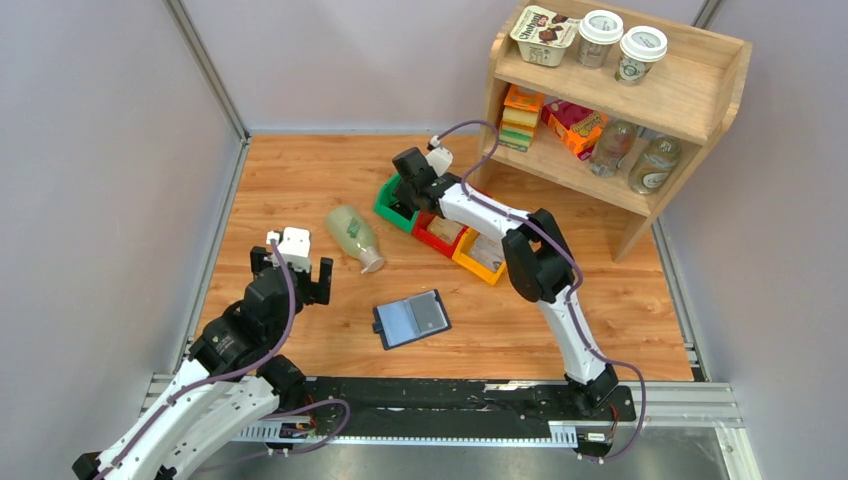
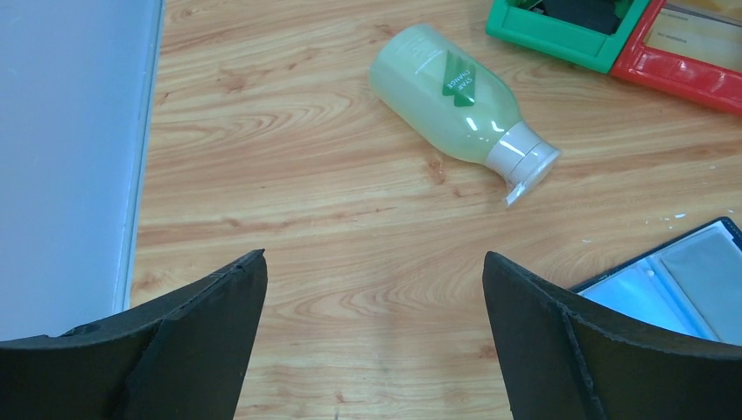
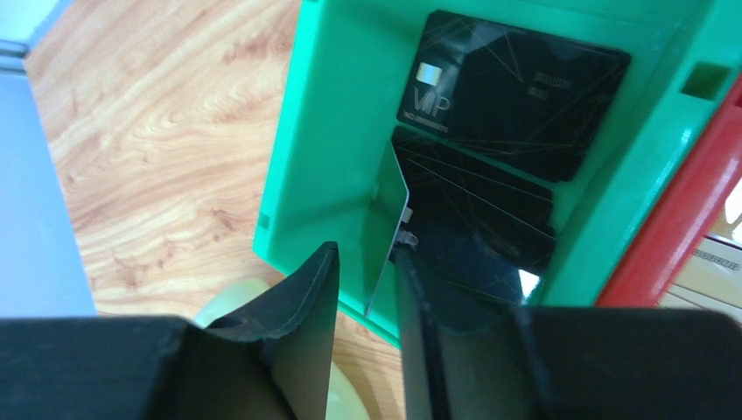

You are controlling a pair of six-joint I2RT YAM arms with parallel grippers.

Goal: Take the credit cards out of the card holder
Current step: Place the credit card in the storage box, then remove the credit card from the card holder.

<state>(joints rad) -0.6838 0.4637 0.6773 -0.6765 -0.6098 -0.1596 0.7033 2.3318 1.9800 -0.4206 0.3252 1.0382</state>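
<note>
Wood-grain table [image 1: 300, 180], walled on three sides, w/ a wooden shelf [image 1: 700, 95] of drinks and snack boxes at far right. Right arm [image 1: 540, 260] stretches across to a row of three bins: green bin [image 3: 332, 105], red bin [image 1: 432, 240] and yellow bin [image 1: 470, 265], side by side. Left arm [image 1: 230, 340] sits low at near left, left gripper [image 2: 374, 262] spread wide above bare wood, holding nothing. A pale green bottle [image 2: 442, 96] lies on its side, cap toward the near edge, btwn left gripper and bins. The card holder [image 1: 411, 319] lies flat and unfolded near table centre, pale sleeves up, apart from both arms. Right gripper [image 3: 367, 249] hangs over the green bin, fingers a narrow gap apart, a thin pale card [image 3: 389, 219] edge-on btwn them against one finger; whether it is pinched can't be told. At least three black credit cards [image 3: 516, 92] lie on the bin floor, one marked "VIP" beside the overlapping others.
</note>
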